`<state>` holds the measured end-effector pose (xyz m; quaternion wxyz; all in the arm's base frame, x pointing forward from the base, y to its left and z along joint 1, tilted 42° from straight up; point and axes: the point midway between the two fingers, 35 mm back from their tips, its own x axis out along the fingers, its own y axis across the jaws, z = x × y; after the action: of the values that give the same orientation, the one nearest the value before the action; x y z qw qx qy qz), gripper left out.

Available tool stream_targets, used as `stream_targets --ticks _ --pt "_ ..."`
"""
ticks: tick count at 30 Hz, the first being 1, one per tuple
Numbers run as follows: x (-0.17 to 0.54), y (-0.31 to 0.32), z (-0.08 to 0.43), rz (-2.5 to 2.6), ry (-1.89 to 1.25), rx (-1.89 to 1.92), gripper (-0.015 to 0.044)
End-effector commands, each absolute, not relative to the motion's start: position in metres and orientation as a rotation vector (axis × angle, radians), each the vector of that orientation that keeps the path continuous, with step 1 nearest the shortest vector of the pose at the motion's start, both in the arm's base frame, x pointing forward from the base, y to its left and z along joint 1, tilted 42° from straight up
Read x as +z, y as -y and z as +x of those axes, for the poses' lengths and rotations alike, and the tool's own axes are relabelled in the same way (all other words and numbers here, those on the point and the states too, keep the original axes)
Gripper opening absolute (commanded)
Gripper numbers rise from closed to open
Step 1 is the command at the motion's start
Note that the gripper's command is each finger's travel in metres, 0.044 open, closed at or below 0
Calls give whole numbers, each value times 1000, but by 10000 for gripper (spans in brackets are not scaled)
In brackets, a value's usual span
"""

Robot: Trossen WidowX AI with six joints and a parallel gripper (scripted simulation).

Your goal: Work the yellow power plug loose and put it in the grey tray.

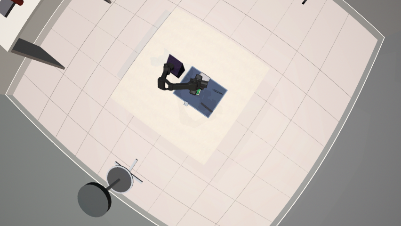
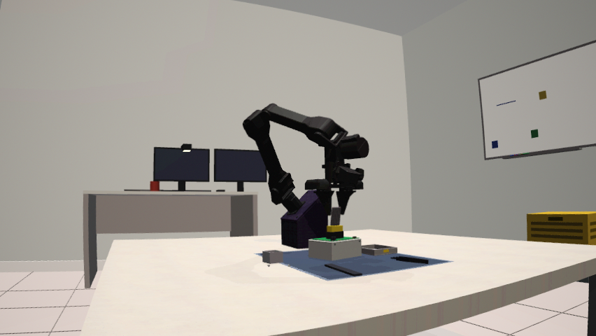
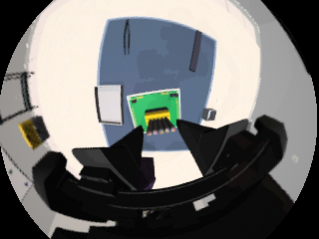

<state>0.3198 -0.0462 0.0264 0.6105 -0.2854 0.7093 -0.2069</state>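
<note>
Evidently, fingers [image 2: 336, 213] parted, gripping nothing; yellow plug [image 2: 334, 228] [image 3: 158, 115] socketed; risk: high regrasp catches only wires [image 2: 335, 216] [image 3: 160, 126], slipping under rocking

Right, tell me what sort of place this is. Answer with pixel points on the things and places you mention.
Probably an office or small electronics workroom: a desk [image 2: 171, 192] with two monitors [image 2: 181, 164] [image 2: 240, 165], a whiteboard [image 2: 517, 112] on the wall, and a green circuit board [image 1: 198, 92] [image 2: 317, 239] [image 3: 141, 109] on the worktable.

Green board [image 1: 198, 91] [image 2: 315, 239] [image 3: 142, 107], yellow plug [image 2: 334, 228] [image 3: 158, 116], plain blue mat [image 1: 193, 102] [image 2: 300, 269] [image 3: 159, 50], grey tray [image 1: 205, 75] [image 2: 372, 252] [image 3: 110, 105]
</note>
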Motion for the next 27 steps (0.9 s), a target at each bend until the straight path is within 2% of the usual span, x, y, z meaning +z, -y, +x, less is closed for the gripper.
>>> stream_targets --ticks 1,10,19,27 --pt "21 51 318 -665 -1639 -479 249" --pt "15 57 318 -665 -1639 -479 249" --pt "15 57 318 -665 -1639 -479 13" --pt "15 57 318 -665 -1639 -479 0"
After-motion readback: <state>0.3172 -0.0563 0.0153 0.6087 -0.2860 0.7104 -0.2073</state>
